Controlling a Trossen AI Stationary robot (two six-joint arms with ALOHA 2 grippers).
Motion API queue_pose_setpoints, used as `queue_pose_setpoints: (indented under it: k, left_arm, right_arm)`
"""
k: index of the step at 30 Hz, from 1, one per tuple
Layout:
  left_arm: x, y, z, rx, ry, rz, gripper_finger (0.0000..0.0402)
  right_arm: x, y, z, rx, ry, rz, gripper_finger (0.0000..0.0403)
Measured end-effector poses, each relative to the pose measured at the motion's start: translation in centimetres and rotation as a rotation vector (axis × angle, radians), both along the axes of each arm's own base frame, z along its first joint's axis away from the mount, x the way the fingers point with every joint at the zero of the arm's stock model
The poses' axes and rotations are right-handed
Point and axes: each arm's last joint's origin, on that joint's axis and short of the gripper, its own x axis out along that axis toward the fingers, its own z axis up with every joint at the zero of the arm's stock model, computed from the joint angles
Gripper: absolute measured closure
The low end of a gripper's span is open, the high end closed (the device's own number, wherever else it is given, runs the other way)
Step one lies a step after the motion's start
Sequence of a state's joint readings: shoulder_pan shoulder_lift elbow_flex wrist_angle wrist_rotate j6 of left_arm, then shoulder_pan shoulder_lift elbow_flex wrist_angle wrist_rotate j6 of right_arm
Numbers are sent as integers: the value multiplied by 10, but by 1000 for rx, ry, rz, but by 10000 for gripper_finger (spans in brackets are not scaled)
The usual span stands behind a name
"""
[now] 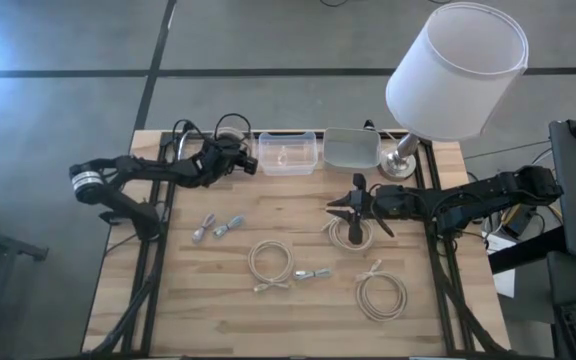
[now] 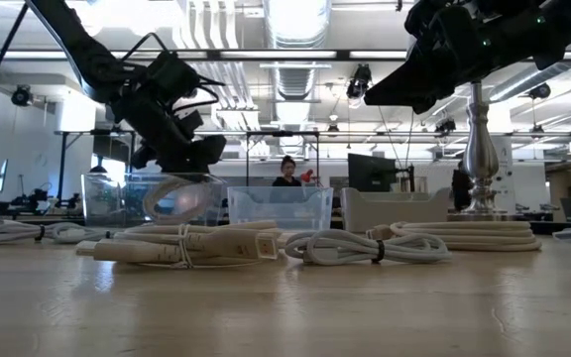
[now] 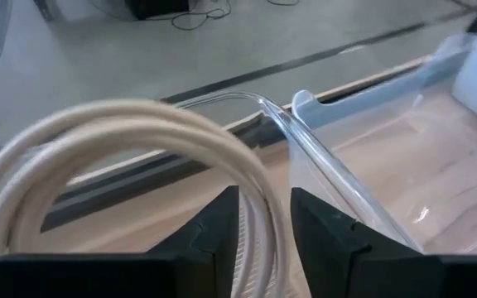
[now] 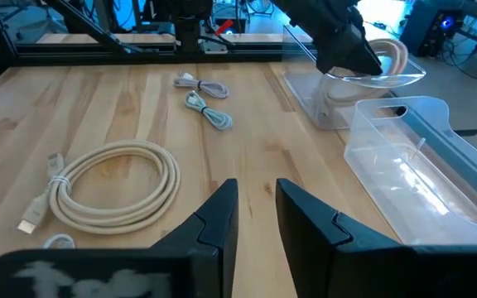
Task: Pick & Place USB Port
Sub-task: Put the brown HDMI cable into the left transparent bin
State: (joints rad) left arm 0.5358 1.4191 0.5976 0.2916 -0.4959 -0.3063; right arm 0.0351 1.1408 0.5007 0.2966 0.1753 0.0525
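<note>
My left gripper (image 1: 236, 158) is at the table's far left and is shut on a coiled white USB cable (image 3: 139, 132). It holds the coil over a clear container (image 4: 363, 83). In the low view the coil (image 2: 171, 198) hangs below the gripper (image 2: 181, 159), level with that container's walls. My right gripper (image 1: 351, 205) hovers open above the table's middle right and touches nothing. It is just on the far side of another white coil (image 1: 351, 232) that lies flat. Two more coils (image 1: 271, 262) (image 1: 381, 295) lie flat nearer the near edge. My left gripper pinches several strands of the white coil (image 3: 259, 223) between its two fingers (image 3: 218, 228). The fingers lie across the strands and the loop spreads out beyond them. The coil is lifted off the table and hangs down at the clear container's rim (image 3: 305, 136). Whether it touches the bottom does not show.
A second clear bin (image 1: 288, 152) and a greyish bin (image 1: 351, 147) stand along the far edge. A lamp with a white shade (image 1: 455, 70) stands at the far right corner. Small grey and bluish bundled cables lie on the wood. There is bare wood near the near edge.
</note>
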Motion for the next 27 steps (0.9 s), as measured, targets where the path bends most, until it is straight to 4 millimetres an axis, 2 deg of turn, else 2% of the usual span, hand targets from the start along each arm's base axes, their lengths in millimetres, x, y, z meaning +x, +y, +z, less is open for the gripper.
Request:
queue_pose_setpoints:
  k: [8,15,21,27]
  left_arm:
    - [-1,-1,14,46,67,-53,259]
    - [-7,-17,47,119,26,-156,237]
    - [-15,-46,79,111,-144,-458,239]
    - [-17,-83,89,6,-217,-852,239]
  right_arm:
    - [0,0,0,0,0,0,335]
    - [0,0,0,24,-4,-9,323]
    - [1,0,3,62,-44,-29,308]
    - [2,0,7,66,-80,-23,289]
